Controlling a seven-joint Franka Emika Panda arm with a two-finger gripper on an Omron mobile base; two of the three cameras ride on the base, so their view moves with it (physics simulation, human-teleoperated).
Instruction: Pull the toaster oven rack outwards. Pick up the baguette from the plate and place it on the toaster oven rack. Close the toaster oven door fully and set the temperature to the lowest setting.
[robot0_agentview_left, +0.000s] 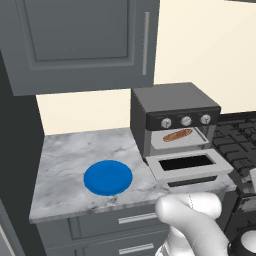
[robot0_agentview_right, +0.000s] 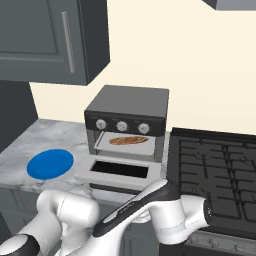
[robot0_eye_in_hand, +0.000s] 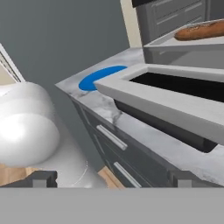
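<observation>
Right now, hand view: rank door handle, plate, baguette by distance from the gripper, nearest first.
1. Dark bar handle of the open toaster oven door: nearest, just ahead of the gripper, under the door's front edge.
2. Plate: farther back, left on the counter.
3. Baguette: farthest, upper right, on the toaster oven rack.

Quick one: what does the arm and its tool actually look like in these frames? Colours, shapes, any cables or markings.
The arm is glossy white with rounded, bulbous link shells. One link carries a long black strip along its side, and dark ring joints sit at the lower corners of both base views. No cables or lettering are visible. Of the tool, the hand view shows two small, blocky dark-grey finger tips.
</observation>
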